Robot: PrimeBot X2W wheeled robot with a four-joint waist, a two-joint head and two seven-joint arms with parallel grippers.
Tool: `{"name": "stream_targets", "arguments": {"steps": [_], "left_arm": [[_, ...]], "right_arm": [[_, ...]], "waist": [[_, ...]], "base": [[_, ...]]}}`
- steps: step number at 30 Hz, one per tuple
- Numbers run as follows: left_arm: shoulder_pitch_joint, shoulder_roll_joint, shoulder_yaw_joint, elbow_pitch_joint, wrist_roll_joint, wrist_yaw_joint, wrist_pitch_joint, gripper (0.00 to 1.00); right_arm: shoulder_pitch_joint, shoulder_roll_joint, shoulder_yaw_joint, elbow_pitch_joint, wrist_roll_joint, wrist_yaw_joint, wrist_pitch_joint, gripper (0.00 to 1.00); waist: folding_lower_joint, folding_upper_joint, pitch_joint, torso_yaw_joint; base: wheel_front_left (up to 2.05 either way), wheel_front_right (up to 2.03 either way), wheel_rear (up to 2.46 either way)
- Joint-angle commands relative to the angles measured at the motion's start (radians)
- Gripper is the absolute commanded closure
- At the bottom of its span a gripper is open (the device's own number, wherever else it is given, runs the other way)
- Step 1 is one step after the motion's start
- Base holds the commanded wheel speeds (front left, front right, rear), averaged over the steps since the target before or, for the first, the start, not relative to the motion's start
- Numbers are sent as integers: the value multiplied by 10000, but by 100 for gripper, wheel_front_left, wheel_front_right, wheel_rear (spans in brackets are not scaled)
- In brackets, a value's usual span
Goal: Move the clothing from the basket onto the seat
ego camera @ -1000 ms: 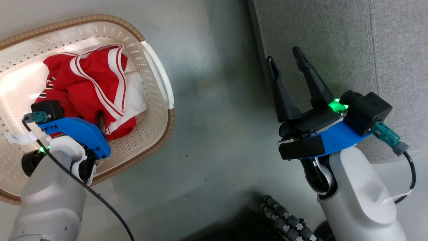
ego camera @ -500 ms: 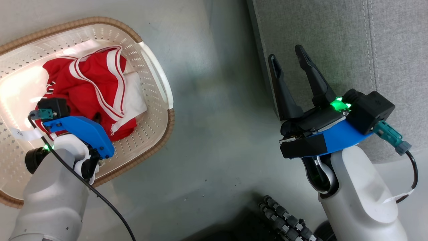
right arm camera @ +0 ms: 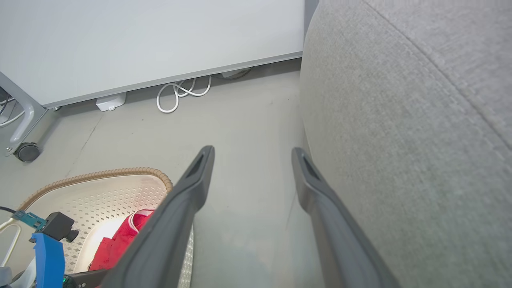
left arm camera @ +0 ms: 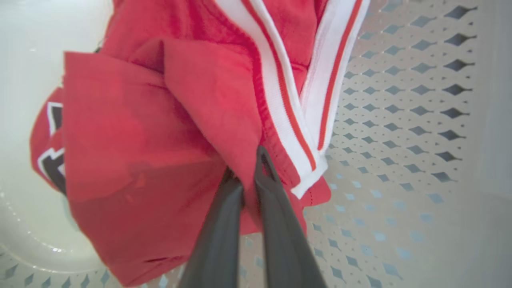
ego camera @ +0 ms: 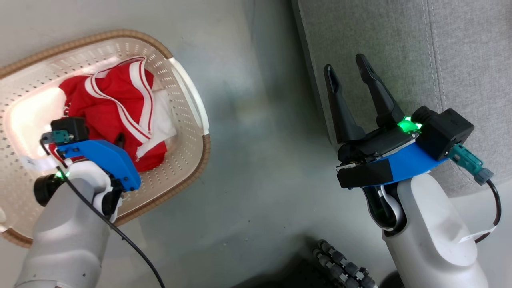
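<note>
Red clothing [left arm camera: 152, 120], low in the basket [left arm camera: 400, 120], is now pinched between the left gripper's [left arm camera: 248, 170] fingers, which stood apart a second ago. You can likely lift next. The right gripper [ego camera: 348, 72] is spread wide, with the seat [ego camera: 400, 40] just beside it.

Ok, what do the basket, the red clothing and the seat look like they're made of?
Basket: likely moulded plastic, cream, slightly glossy, with punched diamond holes; its brown rim looks woven, possibly imitation. Clothing: soft thin matte fabric that folds and creases, with white striped trim. Seat: grey woven upholstery, matte, stitched seam.
</note>
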Motion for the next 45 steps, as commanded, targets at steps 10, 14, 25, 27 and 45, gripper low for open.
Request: {"name": "stream_targets", "arguments": {"steps": [10,14,25,27,45], "left_arm": [[552,-553,-905,-603,-67,-23,-632,100],[997,-729,-1564,-1027,-193,-24,-940,100],[1839,-928,-3752,-2229,-865,-25,-1591,100],[1759,-920,-4130,-2361,-914,-25,-1664,100],[172,-1428,-6597,-3205,-1233,-24,-2250,100]], "right_arm": [[338,13,-182,292,-420,1,-53,0],[669,10,-131,678,-744,1,-50,0],[1783,6,-297,1502,-1342,1,295,0],[2003,7,-384,1495,-1483,1,437,0],[3469,7,-460,879,-1980,1,1554,0]], "waist": [[0,0,-1803,837],[0,0,-2915,1141],[0,0,-5963,1873],[0,0,-6352,2004],[0,0,-8551,2873]], "base": [[0,0,0],[0,0,0],[0,0,0],[0,0,0],[0,0,0]]}}
